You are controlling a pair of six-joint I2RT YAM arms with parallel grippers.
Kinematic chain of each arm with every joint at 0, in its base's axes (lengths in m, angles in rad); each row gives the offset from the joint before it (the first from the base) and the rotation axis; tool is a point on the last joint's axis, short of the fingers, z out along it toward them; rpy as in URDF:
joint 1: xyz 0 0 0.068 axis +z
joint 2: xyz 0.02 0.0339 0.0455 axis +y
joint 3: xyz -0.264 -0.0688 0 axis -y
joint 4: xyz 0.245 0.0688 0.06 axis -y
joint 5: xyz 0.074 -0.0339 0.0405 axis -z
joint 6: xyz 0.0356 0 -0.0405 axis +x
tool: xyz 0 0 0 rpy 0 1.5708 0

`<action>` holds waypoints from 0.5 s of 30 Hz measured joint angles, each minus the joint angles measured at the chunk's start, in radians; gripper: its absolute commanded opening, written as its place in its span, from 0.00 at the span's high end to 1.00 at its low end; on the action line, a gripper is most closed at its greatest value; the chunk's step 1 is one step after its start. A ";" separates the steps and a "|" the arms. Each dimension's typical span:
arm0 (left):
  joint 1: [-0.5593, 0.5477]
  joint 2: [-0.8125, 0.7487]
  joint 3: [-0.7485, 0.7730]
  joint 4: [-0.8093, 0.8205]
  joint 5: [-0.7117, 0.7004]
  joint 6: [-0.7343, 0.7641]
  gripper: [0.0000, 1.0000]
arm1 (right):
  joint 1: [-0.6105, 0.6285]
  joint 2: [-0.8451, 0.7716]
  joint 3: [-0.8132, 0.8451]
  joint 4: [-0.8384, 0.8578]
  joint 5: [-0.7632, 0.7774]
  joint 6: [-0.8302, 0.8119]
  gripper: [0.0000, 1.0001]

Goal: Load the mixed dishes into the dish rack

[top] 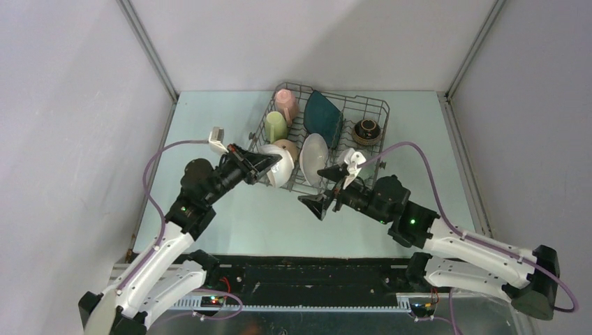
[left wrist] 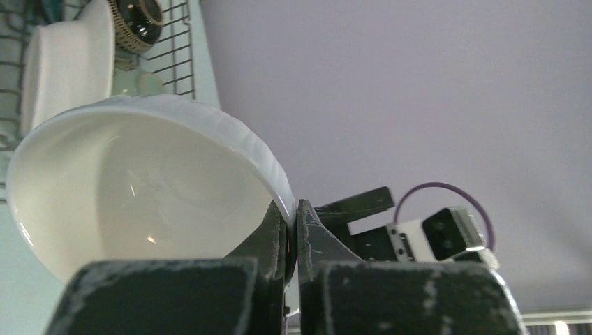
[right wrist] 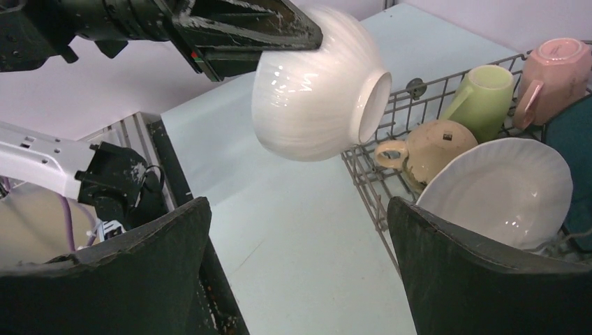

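L tool [top: 274, 161] is pressed together on the rim of the white bowl [top: 280, 172], one finger inside and one outside. It's a thin-edge pinch, so the bowl hangs on its side, foot twd the rack. The bowl is in the air at the near-left corner of the dish rack [top: 380, 106], just beside the tan mug [top: 287, 148], not yet in a slot. The tilt prob suits standing it btw tines, like the white plate [top: 313, 157]. R tool [top: 322, 188] is spread wide w/ nothing in it, over the worktop [top: 209, 125] near the rack's front, prob moving in to take the bowl from L tool.
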 measured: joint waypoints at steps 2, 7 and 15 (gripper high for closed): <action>0.000 0.000 -0.002 0.032 0.003 -0.023 1.00 | 0.002 0.034 0.000 0.037 0.004 0.002 0.01; 0.000 0.000 -0.006 0.065 0.005 -0.068 1.00 | 0.022 0.164 0.030 0.100 0.077 0.031 0.01; 0.000 0.000 -0.006 -0.005 -0.023 -0.109 1.00 | 0.051 0.294 0.153 0.129 0.158 0.022 0.00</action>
